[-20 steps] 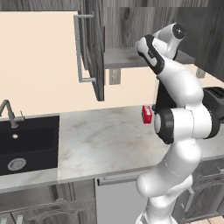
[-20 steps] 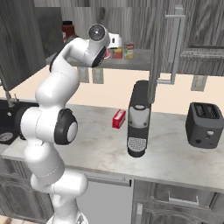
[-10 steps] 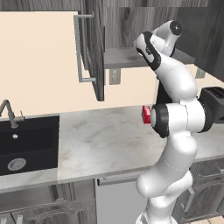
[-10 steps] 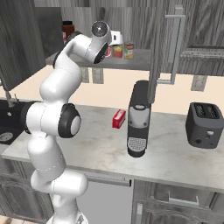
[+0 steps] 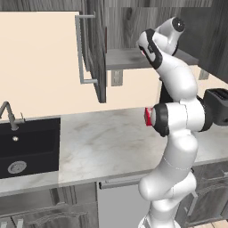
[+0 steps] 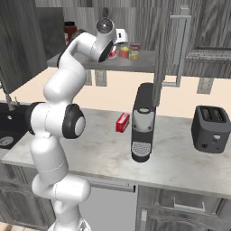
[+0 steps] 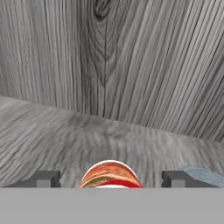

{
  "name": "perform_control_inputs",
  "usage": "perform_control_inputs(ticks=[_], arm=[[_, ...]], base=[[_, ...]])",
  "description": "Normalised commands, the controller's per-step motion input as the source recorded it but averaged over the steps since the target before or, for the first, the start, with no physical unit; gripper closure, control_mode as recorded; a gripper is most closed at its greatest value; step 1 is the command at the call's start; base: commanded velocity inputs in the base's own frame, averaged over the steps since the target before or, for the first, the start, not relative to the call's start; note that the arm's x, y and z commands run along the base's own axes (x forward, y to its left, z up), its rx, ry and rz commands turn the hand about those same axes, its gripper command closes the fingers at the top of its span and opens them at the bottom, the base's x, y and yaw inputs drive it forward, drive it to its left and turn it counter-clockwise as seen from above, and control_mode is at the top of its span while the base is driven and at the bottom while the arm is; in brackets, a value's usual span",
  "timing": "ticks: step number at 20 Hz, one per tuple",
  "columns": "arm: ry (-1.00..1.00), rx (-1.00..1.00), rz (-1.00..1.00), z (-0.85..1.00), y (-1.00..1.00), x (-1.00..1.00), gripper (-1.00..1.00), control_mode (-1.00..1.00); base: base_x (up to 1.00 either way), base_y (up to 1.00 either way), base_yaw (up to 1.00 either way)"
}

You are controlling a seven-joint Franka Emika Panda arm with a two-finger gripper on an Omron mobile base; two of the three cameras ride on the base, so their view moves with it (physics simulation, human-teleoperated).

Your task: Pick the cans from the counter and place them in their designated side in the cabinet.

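My gripper (image 6: 118,44) is up inside the open cabinet (image 6: 149,63), just over its grey shelf. In the hand view my gripper (image 7: 110,179) is open. A can (image 7: 110,175) with a red and orange label stands on the shelf between the two fingertips (image 7: 43,179), with a gap on each side. The silvery top of a second can (image 7: 201,175) shows just past the right fingertip. In the right base view the cans (image 6: 125,51) stand close together on the shelf below my hand. In the left base view my arm hides them.
A dark red jar (image 6: 69,30) stands on the shelf's left part. On the counter (image 6: 103,158) are a small red box (image 6: 122,122), a black coffee machine (image 6: 142,122) and a toaster (image 6: 212,128). The cabinet door with its bar handle (image 6: 180,49) stands open. The sink (image 5: 26,144) lies far left.
The jaws have moved along the shelf to the can, which now stands between them. The arm has stayed up at the cabinet.
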Motion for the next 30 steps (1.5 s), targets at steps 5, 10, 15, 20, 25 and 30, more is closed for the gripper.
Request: perform_control_inputs(ticks=[5, 10, 15, 20, 25, 30], arm=[[0.0, -0.06, 0.03, 0.0, 0.0, 0.0, -1.0, -1.0], [0.0, -0.06, 0.03, -0.04, 0.06, 0.0, -1.0, -1.0], [0.0, -0.07, 0.04, -0.12, 0.09, 0.06, -1.0, -1.0], [0.0, -0.06, 0.05, -0.1, 0.0, 0.11, -1.0, -1.0], [0.0, -0.05, 0.05, -0.1, -0.01, 0.24, -1.0, -1.0], [0.0, -0.03, 0.05, -0.06, 0.0, 0.22, -1.0, -1.0]], base=[[0.0, 0.0, 0.0], [0.0, 0.0, 0.0], [0.0, 0.0, 0.0], [0.0, 0.0, 0.0], [0.0, 0.0, 0.0], [0.0, 0.0, 0.0]])
